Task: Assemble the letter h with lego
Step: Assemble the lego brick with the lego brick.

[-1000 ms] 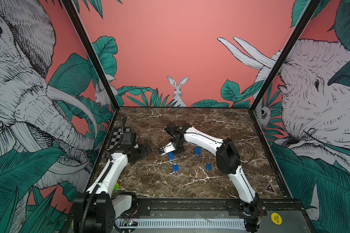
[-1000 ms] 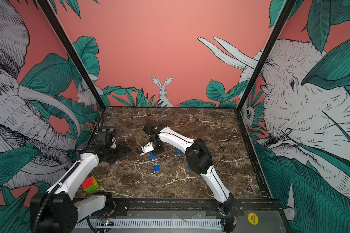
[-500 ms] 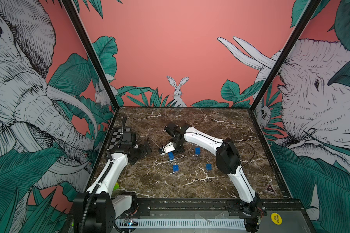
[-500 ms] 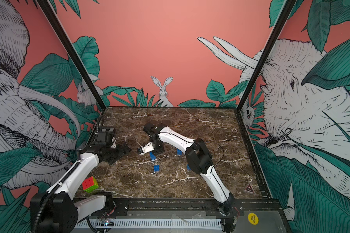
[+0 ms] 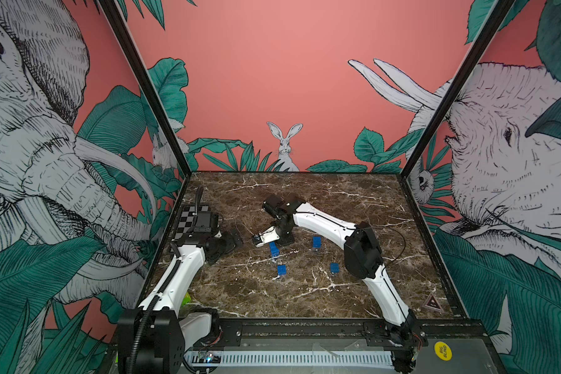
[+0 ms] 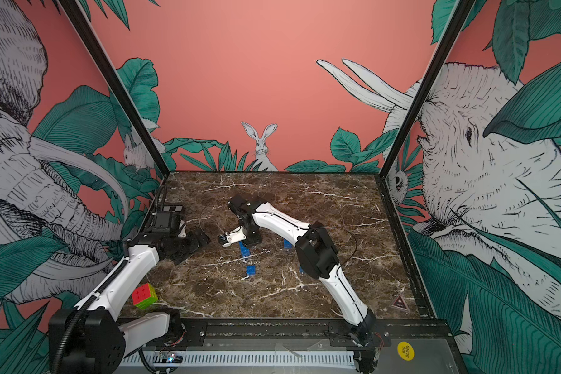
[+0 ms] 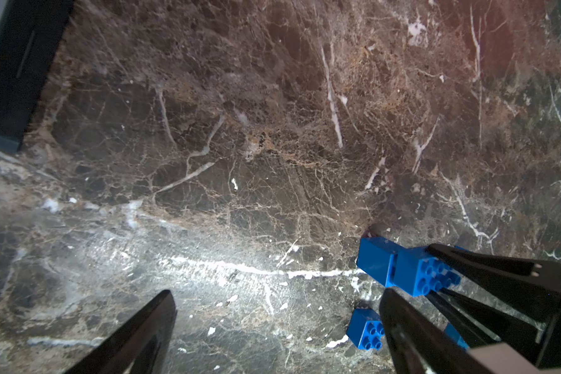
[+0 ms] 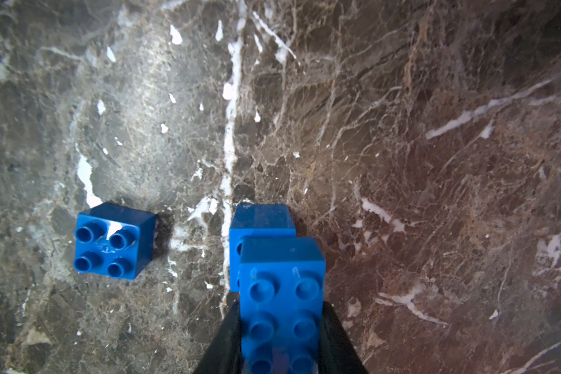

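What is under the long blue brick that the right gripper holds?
Another blue brick, on the marble table. The long brick covers most of it; its length is hidden.

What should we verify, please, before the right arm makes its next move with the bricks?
1. Grip: right gripper shut on the long brick: ok.
2. Placement: long brick overlaps the lower brick: ok.
3. Seating: studs fully pressed home: cannot tell.
4. Support: left gripper open, empty: ok.
5. Clearance: square brick lies apart from both: ok.
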Tool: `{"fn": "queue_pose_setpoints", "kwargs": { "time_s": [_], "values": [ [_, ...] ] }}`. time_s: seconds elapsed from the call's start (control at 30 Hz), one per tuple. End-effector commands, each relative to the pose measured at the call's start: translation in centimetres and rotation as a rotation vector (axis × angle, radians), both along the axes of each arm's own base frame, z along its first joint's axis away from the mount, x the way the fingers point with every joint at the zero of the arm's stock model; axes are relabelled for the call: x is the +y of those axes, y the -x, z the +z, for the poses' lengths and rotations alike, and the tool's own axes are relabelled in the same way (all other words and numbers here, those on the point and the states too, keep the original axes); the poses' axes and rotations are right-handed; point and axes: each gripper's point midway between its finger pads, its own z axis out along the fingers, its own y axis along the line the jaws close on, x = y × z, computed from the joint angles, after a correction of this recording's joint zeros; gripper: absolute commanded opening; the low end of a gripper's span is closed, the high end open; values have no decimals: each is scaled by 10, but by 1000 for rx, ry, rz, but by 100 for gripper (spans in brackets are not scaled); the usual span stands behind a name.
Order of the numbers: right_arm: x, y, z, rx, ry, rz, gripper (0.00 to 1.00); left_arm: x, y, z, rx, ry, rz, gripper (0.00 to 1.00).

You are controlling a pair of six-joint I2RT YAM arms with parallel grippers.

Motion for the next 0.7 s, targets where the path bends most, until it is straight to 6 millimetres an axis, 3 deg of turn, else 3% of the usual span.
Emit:
{"fn": "queue_pose_setpoints", "kwargs": {
  "time_s": [0.0, 0.13, 0.37, 0.67],
  "values": [
    [-4, 3, 4, 15, 13, -29, 0, 2, -2, 5, -13, -22, -2, 99],
    [-2, 7, 9, 16, 6, -34, 0, 2, -3, 7, -16, -20, -4, 99],
    [-9, 14, 0, 30, 45, -27, 0, 2, -1, 5, -14, -20, -5, 99],
    [0, 16, 22, 18, -38, -25, 0, 3, -3, 7, -20, -28, -5, 99]
  ]
}}
